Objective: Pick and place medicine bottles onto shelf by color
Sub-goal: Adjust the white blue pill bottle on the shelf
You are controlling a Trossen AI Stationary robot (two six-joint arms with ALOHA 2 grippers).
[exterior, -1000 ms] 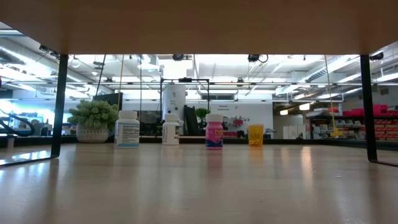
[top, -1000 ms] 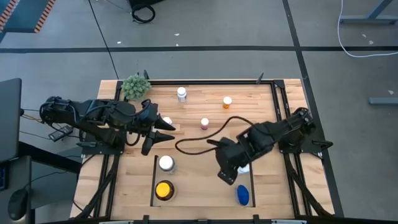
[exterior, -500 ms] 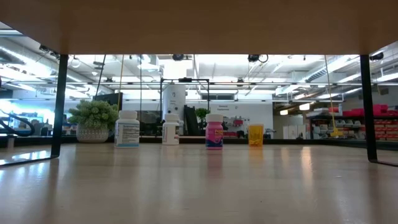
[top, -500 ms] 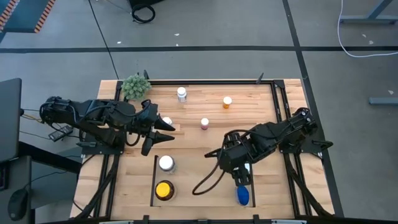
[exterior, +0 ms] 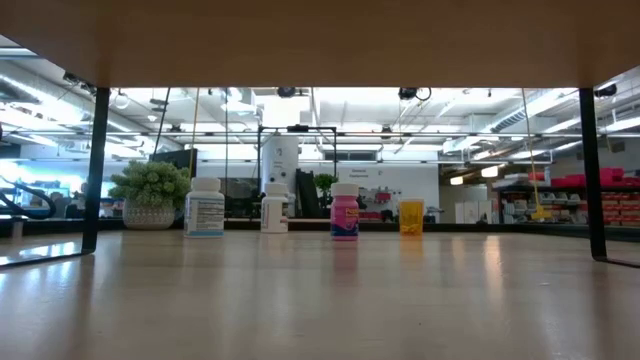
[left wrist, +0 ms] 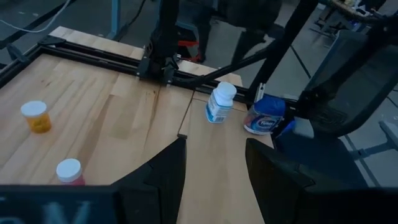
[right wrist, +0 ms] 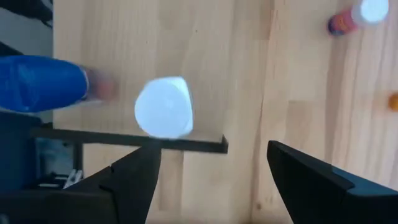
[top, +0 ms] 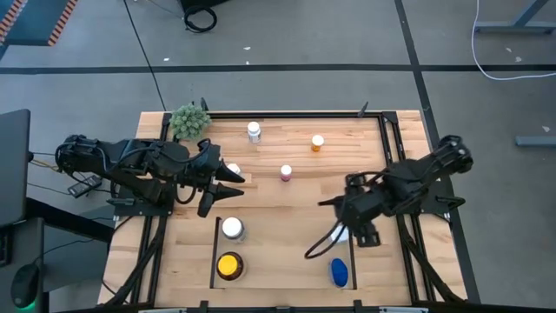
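The right tool (top: pixel 363 233) hovers at the lower right of the high view, its fingers spread wide and holding nothing, just beside a white-capped bottle (top: pixel 342 233) that stands in the shelf (top: pixel 287 261), the plank bay edged by thin black rails. In the right wrist view that bottle's round white cap (right wrist: pixel 164 107) shows from above, apart from both fingers, with the blue bottle (right wrist: pixel 40 84) standing upright near it. The blue bottle (top: pixel 339 272) rests at the bottom right of the high view.

These bottles look like small, stiff plastic cylinders, smooth and probably a little slippery, and likely light enough to tip or skid if nudged off centre. The surest hold would be across the round body just under the cap, squarely from above; the blue one standing upright could tip, so it calls for a grip across its width.

A white bottle (top: pixel 232 228) and the yellow-capped bottle (top: pixel 229 265) stand at the shelf's left end. Further up the desk (top: pixel 287 196), pale wood with visible grain, stand another white bottle (top: pixel 254 131), a small orange bottle (top: pixel 318 143) and a pink bottle (top: pixel 286 172).

The left tool (top: pixel 228 184) waits at centre left, fingers parted and empty, near the fuzzy green plant ball (top: pixel 189 120).
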